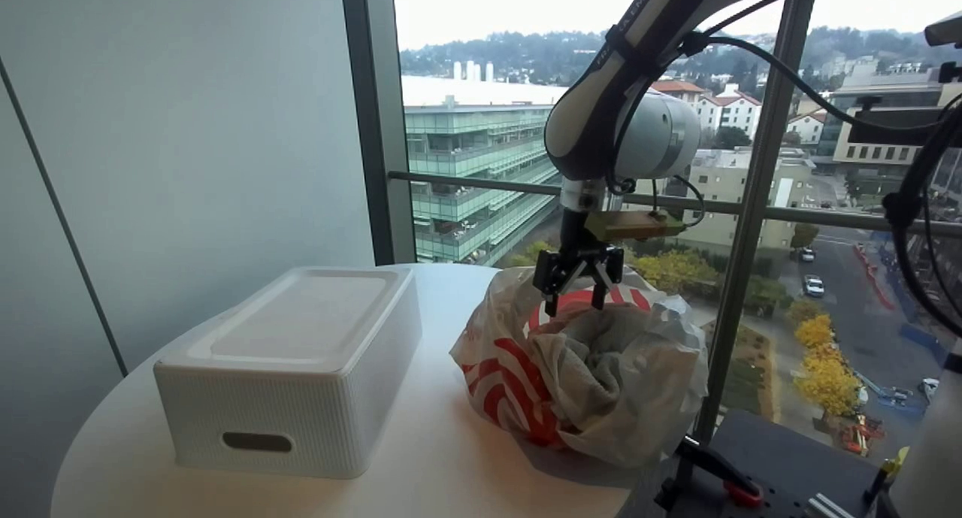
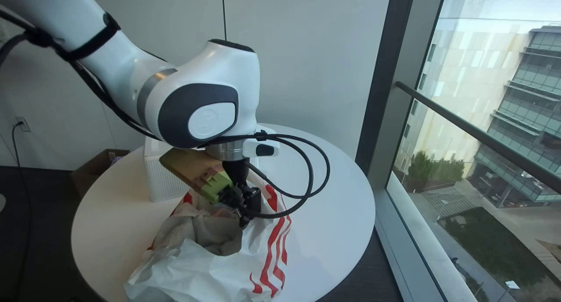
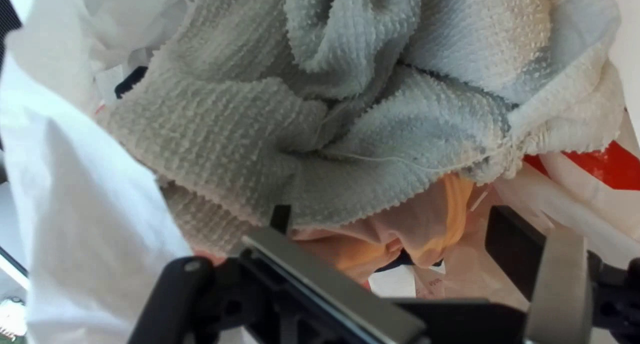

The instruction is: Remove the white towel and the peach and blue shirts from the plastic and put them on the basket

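Note:
The plastic bag is white with red rings and stands open on the table. It also shows in the wrist view. The greyish white towel lies crumpled on top in its mouth and fills much of the wrist view. The peach shirt, with an orange edge, shows below the towel. A dark navy bit shows under it; I cannot tell if it is the blue shirt. My gripper is open and empty at the bag's mouth, its fingers on either side of the peach cloth. The white ribbed basket has a flat closed top.
The round white table bears the bag and the basket. A window with a rail is beside it. A dark platform is by the table edge. A cable loop hangs by the wrist. A cardboard box is on the floor.

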Motion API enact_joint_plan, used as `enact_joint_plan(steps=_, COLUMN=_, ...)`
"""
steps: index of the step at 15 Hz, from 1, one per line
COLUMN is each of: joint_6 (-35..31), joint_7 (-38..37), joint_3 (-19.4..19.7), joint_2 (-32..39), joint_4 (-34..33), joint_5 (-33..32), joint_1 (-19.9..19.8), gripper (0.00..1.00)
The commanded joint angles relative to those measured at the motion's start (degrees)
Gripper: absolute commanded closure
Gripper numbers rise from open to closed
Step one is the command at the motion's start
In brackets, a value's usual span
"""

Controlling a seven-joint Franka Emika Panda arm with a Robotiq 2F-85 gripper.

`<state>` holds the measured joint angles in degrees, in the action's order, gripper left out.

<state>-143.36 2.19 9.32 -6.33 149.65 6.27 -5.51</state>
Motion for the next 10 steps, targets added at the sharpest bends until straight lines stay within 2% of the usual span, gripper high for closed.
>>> enact_joint_plan(steps=1, joint_6=0.5, joint_7=-0.1, joint_3=-0.1, joint_2=6.7, joint_4=-6.3, joint_5=2.4, joint_1=-0.8, gripper=0.0)
enact_joint_plan(steps=4, joint_6=3.9, joint_7=-4.3, joint_3=-0.1, joint_2=8.7, joint_4=-8.7, joint_5=1.4, joint_1=-1.8, gripper=0.0)
enact_joint_plan(steps=10, joint_6=8.5, joint_7=-9.6, joint_3=0.2, joint_2=9.5, joint_4=-7.9, joint_5=1.3, joint_1=-3.2, gripper=0.0)
